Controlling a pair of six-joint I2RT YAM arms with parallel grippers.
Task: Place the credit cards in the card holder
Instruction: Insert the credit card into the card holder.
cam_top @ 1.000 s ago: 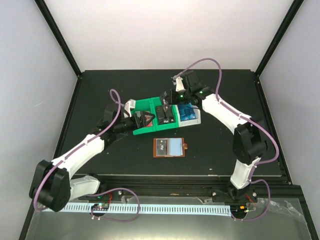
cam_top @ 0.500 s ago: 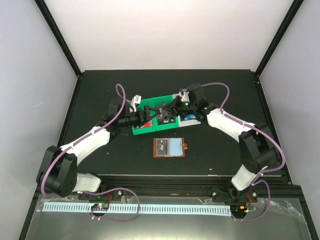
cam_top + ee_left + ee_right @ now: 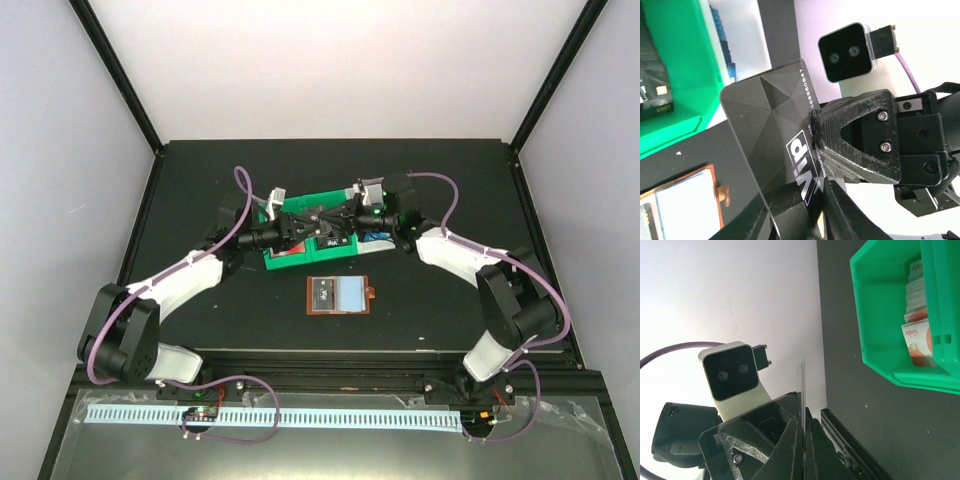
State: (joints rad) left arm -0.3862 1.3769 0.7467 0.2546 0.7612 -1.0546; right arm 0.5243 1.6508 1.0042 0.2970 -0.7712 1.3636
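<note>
A black credit card marked VIP hangs above the green bin. Both grippers meet at it there. My right gripper is shut on one edge of the card, which shows edge-on in the right wrist view. My left gripper is open around the opposite edge, facing the right gripper. In the top view the left gripper and right gripper touch nose to nose. The card holder lies open on the mat in front of the bin, snap tab to the right, also visible as a brown corner.
The green bin holds red-and-white cards and black cards. A white bin with blue cards stands to its right. Black frame rails edge the mat.
My left arm reached right to the lifted card and its jaws are still open around it. The right gripper came left and lower with the card, staying shut.
</note>
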